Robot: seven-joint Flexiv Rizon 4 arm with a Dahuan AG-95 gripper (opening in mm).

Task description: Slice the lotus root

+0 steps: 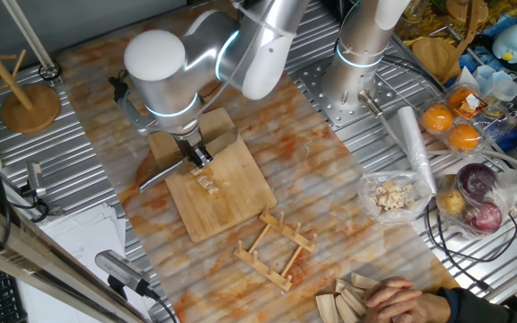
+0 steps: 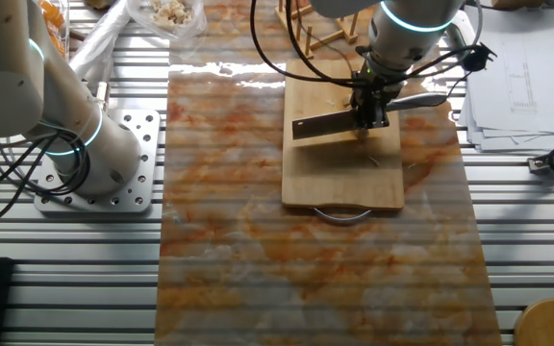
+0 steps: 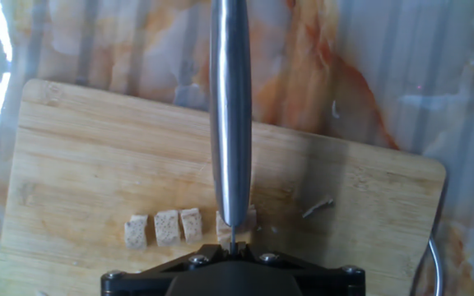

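Observation:
My gripper [image 1: 196, 155] is shut on a knife and holds it over the wooden board [image 1: 240, 202]. In the hand view the knife [image 3: 230, 123] shows spine-up, its edge down above the lotus root [image 3: 250, 217]. Three small cut pale cubes [image 3: 167, 227] lie in a row just left of the blade. In the one fixed view the lotus pieces [image 1: 208, 185] lie just below the gripper, and the knife handle [image 1: 158, 176] sticks out to the left. In the other fixed view the gripper [image 2: 371, 113] holds the blade [image 2: 323, 125] across the board [image 2: 335, 178].
A wooden rack [image 1: 275, 248] lies in front of the board. A clear bag of pale chunks [image 1: 391, 196], oranges [image 1: 439, 117] and red fruit [image 1: 477, 185] sit at the right. A person's hand [image 1: 404, 301] is at the front edge. A second arm's base [image 2: 94, 159] stands nearby.

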